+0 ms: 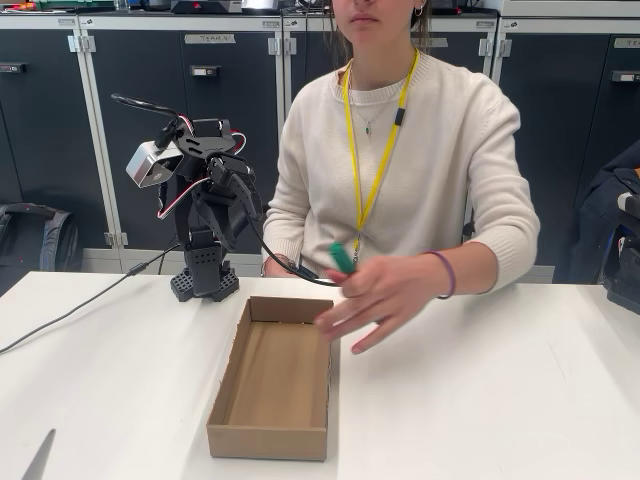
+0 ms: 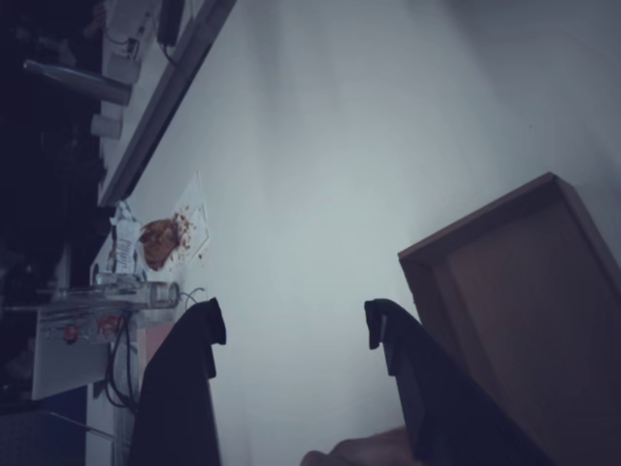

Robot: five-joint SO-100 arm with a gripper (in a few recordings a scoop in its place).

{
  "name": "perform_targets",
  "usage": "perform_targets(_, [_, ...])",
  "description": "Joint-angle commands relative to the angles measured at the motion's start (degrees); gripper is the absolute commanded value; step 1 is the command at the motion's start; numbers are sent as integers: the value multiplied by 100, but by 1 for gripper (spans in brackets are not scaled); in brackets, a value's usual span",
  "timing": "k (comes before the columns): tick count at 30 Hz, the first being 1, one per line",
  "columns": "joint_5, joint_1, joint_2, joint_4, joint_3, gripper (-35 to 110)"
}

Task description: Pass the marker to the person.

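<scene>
I see the marker (image 1: 341,258) in the person's (image 1: 400,150) hand (image 1: 385,297), just above the far end of the cardboard box (image 1: 272,385). My gripper (image 2: 291,330) has its 2 fingers apart with nothing between them. The arm (image 1: 205,210) sits folded up behind the box on the white table (image 1: 500,400).

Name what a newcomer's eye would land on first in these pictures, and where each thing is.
The person in the cream sweater sits behind the white table, hand blurred over it, holding the green-capped marker. An open cardboard box lies in front of that hand. Behind the box's left end stands the black arm, folded up; in the wrist view its tool is open with nothing between its fingers.
</scene>
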Motion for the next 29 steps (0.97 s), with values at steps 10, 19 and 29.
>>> perform_targets(10, [18,-62,387,-105,53,34])
perform_targets(19, [9,-62,413,-105,88,34])
perform_targets(29, [-26,-35,431,-202,149,33])
